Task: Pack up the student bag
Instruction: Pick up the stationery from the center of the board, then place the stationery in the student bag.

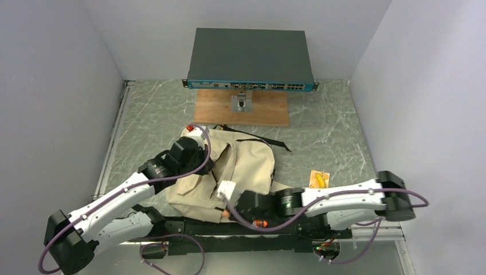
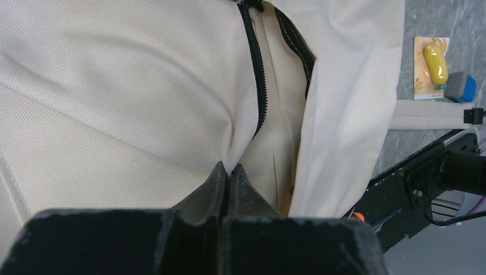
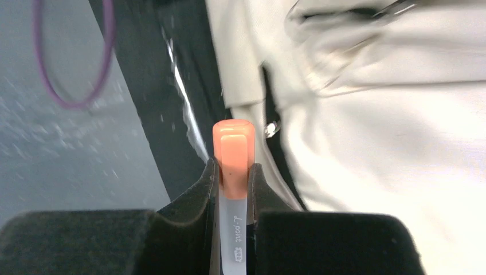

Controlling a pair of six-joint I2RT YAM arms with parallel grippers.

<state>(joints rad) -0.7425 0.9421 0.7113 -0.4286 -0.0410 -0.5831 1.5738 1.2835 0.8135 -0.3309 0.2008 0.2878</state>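
The bag mouth is parted only to a narrow slit between black zipper lines, one edge being pinched up by the left fingers. The near side is blocked by a black rail; the pen in the right fingers is held just over it. Bare tabletop is left right of the bag, save for a packet and an eraser. The back is taken by a switch on a board, and both sides are closed by walls.
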